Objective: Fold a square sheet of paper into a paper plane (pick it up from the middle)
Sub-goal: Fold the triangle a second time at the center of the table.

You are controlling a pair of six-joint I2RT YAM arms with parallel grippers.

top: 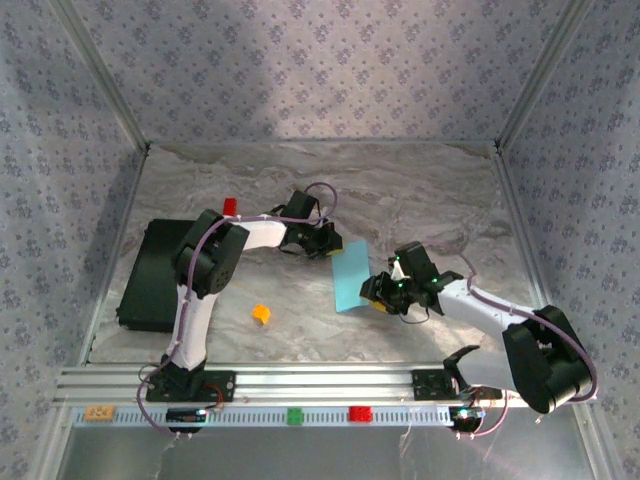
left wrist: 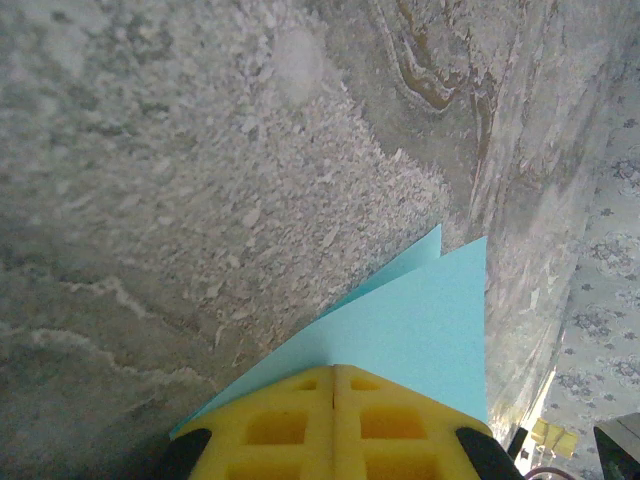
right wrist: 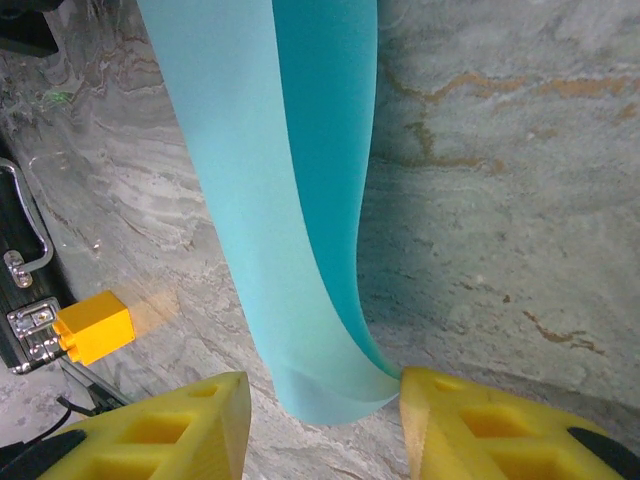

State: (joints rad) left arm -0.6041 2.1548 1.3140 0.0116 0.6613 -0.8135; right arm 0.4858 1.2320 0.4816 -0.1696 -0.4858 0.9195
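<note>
Worktop (top: 420, 190): grey marble-look surface with tan veins. Walls (top: 300, 60) on three sides, lilac-grey floral print. Aluminium posts (top: 100, 75) at the back corners, slotted rail (top: 320, 380) along the near edge. Soft light, brightest mid back wall.

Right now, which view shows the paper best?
Top external: it gives nearly the full outline of the paper in one frame. Left wrist has a pointed corner of it pinched in the shut left gripper. Right wrist has a curled bend of it hanging between the fingers of the open right gripper.
</note>
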